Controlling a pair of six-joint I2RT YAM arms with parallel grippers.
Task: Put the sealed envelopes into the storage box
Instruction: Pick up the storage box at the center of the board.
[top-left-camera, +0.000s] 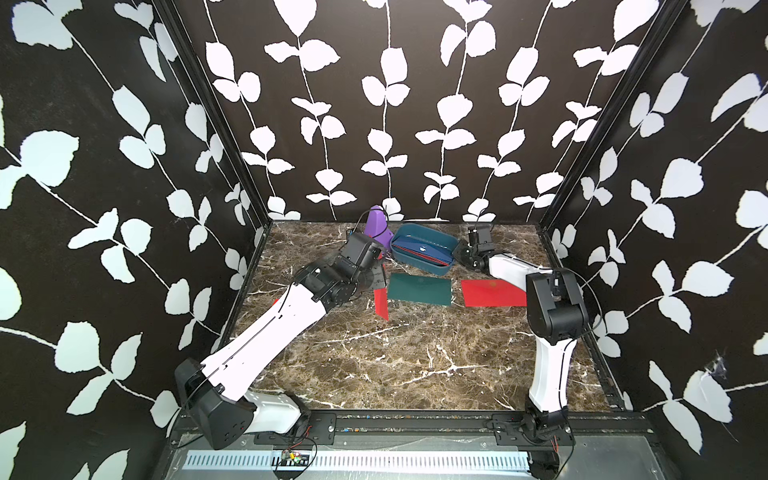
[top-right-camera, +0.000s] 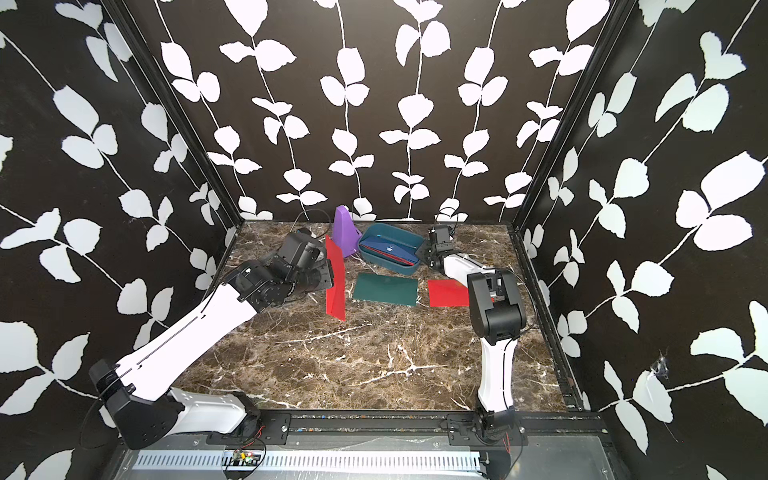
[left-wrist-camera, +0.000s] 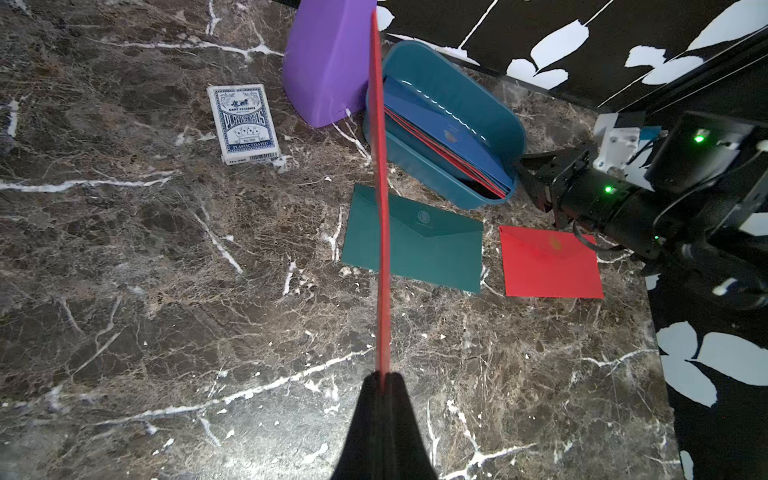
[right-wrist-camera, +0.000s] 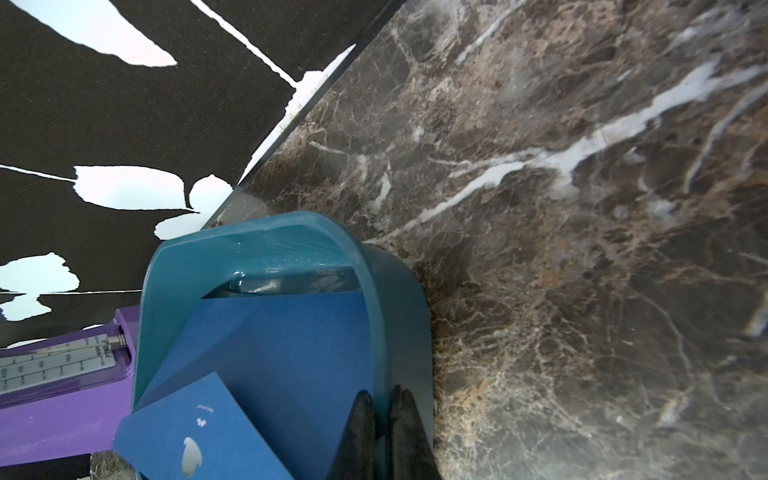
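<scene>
Far back on the table sits the box, with blue envelopes leaning inside. The right gripper pinches its end wall, jaws almost closed over the rim. The left gripper is clamped on a red envelope, held on edge left of the box. A green envelope and a flat red envelope lie just before the box, with bare marble nearer. Both arms stretch forward, low.
</scene>
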